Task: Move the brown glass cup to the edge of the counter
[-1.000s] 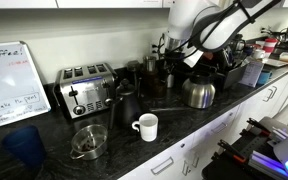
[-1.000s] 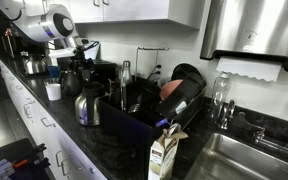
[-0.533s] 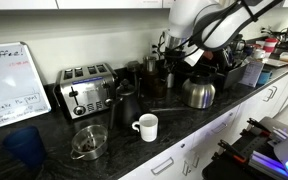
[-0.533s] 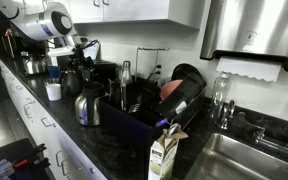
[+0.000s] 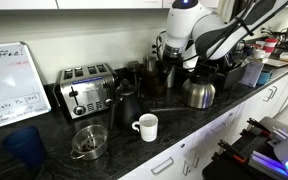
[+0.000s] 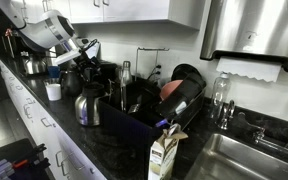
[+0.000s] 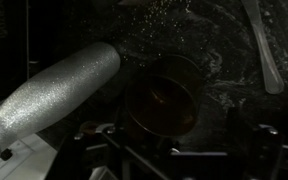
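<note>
The brown glass cup stands upright on the black speckled counter, seen from above in the wrist view. My gripper hangs over it, open, with its dark fingers wide apart on either side of the cup's near rim and touching nothing. In an exterior view my gripper is at the back of the counter, above the dark cup among dark coffee gear. In the other exterior view my gripper is over the same cluster, and the cup is hard to pick out there.
A steel bottle stands right beside the cup, and a spoon lies nearby. A steel kettle, black kettle, white mug, toaster and glass bowl are on the counter. A dish rack and carton stand farther along.
The arm has swung a little and its wrist has turned above the cup. Nothing on the counter has moved.
</note>
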